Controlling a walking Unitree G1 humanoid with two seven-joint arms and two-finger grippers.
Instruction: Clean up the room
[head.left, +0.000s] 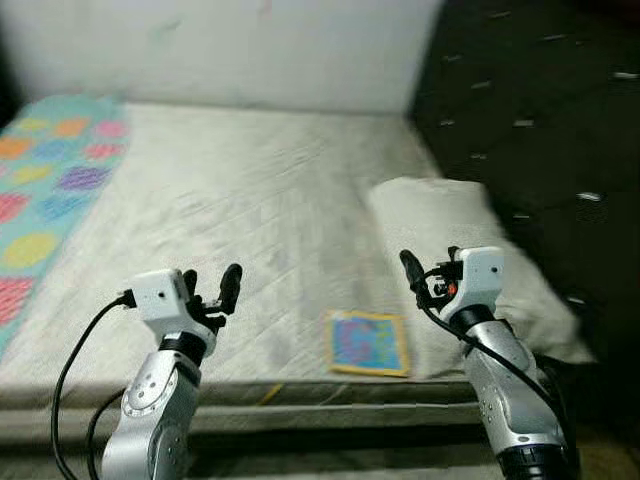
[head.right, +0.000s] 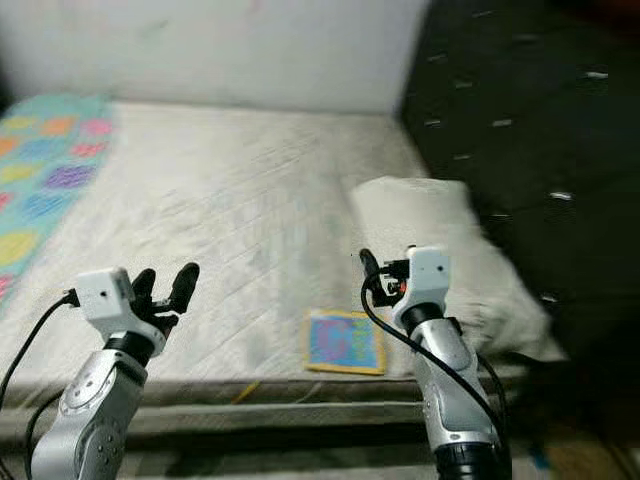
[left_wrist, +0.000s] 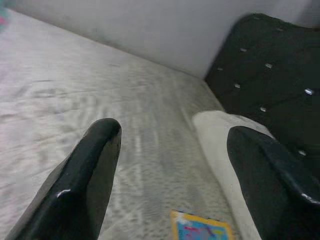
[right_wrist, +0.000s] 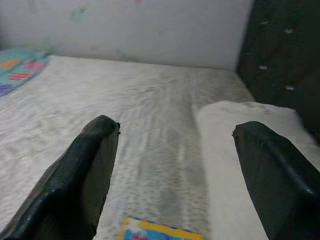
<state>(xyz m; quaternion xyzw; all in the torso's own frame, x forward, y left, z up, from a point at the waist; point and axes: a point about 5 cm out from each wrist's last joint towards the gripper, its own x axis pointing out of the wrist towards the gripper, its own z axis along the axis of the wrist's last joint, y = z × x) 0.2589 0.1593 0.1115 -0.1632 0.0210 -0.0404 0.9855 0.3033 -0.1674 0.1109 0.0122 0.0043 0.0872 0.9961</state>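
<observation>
Book (head.left: 369, 343): one on bed (head.left: 250, 200) | pillow (head.left: 460, 260): one | both grippers' fingers (left_wrist: 90, 170) spread, empty

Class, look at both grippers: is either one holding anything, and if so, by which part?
Nothing is held. The left gripper and right gripper both hover open above the bed, with the picture book lying untouched between them.

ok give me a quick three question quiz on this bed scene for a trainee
1. True or false: the small yellow-bordered colourful picture book lies on the grey quilted mattress near its front edge.
2. What lies directly beside the book, toward the black tufted headboard? A) white pillow B) folded towel C) shoe
3. Fill in: both the left end effector and right end effector are ____ and holding nothing.

Key: 1 true. 2 A, the white pillow. 3 open.
</observation>
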